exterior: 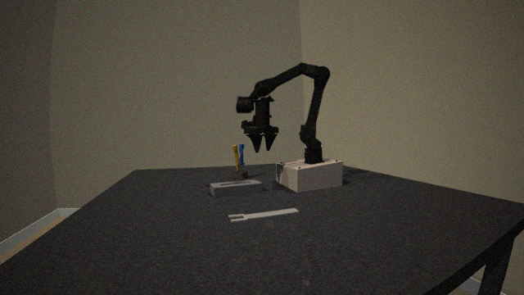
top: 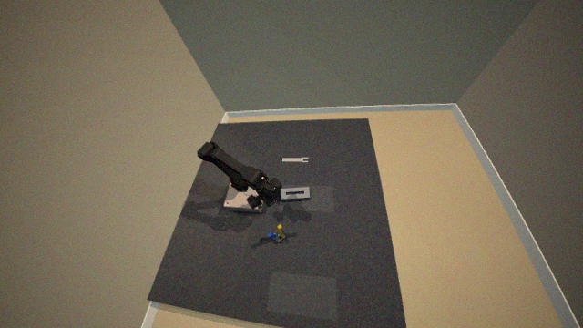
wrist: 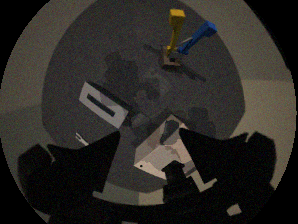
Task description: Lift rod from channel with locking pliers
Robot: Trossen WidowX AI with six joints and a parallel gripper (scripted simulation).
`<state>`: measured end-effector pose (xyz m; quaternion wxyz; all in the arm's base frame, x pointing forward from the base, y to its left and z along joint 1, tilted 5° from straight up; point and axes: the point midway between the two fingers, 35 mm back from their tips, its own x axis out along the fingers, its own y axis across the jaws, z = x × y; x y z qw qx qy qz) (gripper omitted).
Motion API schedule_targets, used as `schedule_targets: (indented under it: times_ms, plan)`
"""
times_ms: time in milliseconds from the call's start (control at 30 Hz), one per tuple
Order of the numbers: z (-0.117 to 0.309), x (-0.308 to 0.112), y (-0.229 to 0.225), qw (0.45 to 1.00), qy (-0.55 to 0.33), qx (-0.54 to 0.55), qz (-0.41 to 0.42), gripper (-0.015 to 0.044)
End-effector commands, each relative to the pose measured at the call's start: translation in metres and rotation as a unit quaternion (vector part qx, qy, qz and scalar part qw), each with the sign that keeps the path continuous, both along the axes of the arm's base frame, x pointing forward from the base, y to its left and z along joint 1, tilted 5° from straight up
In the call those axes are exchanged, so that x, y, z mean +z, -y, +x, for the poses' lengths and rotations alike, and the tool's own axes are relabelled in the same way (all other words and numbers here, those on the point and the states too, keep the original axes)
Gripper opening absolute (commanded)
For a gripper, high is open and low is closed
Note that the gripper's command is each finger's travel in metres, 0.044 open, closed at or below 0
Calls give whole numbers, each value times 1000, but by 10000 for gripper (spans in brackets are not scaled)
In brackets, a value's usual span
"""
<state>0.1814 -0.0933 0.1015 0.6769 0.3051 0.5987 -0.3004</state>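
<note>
The pliers stand upright in a small brown holster [top: 281, 239] [exterior: 239, 175] [wrist: 170, 64], with handles spread. One handle is yellow [top: 280, 229] [exterior: 236, 157] [wrist: 176, 30], the other blue [top: 271, 235] [exterior: 241, 152] [wrist: 200, 37]. Their jaws are hidden low in the holster. The grey channel block [top: 295, 197] [exterior: 235, 191] [wrist: 118, 120] has a dark narrow slot in its top; I cannot make out the rod inside. My gripper [exterior: 262, 151] [wrist: 149, 132] is open and empty, pointing down high above the table, between the block and the robot's base, clear of the pliers.
A flat pale fork-ended bar [top: 293, 159] [exterior: 271, 214] [wrist: 82, 139] lies on the table on the far side of the block from the holster. The pale base box [top: 237, 200] [exterior: 319, 177] stands beside the block. A lighter square [top: 302, 296] marks the table beyond the holster.
</note>
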Motion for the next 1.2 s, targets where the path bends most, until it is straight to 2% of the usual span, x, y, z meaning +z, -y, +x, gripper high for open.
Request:
schedule_targets:
  times_ms: [0, 233, 367, 700, 1167]
  plan:
    - [-15, -1, 20, 1000, -2, 2, 1, 440]
    - [-37, -2, 57, 1000, -4, 2, -1, 440]
    - [-39, -2, 63, 1000, -4, 2, -1, 440]
    - [-3, 4, 107, 1000, -2, 1, -3, 440]
    - [26, 1, 142, 1000, -1, 1, -5, 440]
